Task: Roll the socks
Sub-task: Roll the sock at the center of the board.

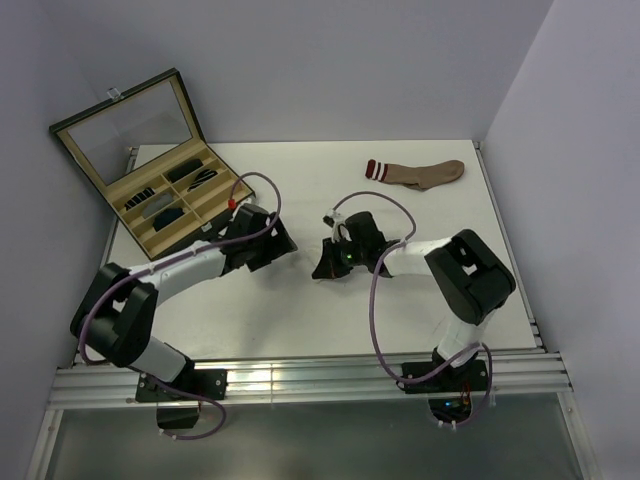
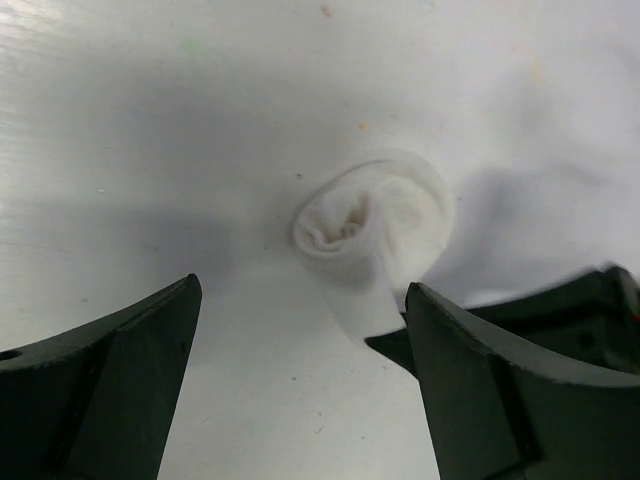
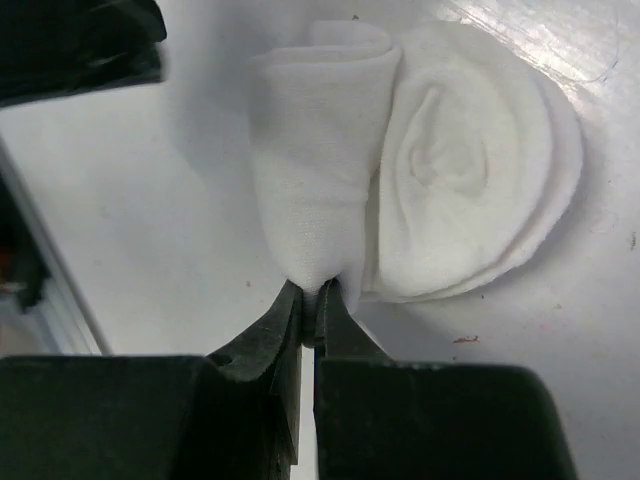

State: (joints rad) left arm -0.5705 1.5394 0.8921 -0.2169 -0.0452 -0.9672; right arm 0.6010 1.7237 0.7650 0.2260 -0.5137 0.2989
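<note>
R gripper (image 3: 310, 298) pinches white sock (image 3: 450, 170); indistinct frm top.

Our left arm (image 1: 185, 268) and right arm (image 1: 465, 280) have white links and black joints. Purple cables (image 1: 372, 310) run along both. Our fingers (image 2: 100, 400) are black and wedge-shaped; a green light (image 1: 347, 256) shows on the right wrist.

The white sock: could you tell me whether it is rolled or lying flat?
Rolled: the white sock shows a spiral end, and the right gripper pinches its edge.
</note>
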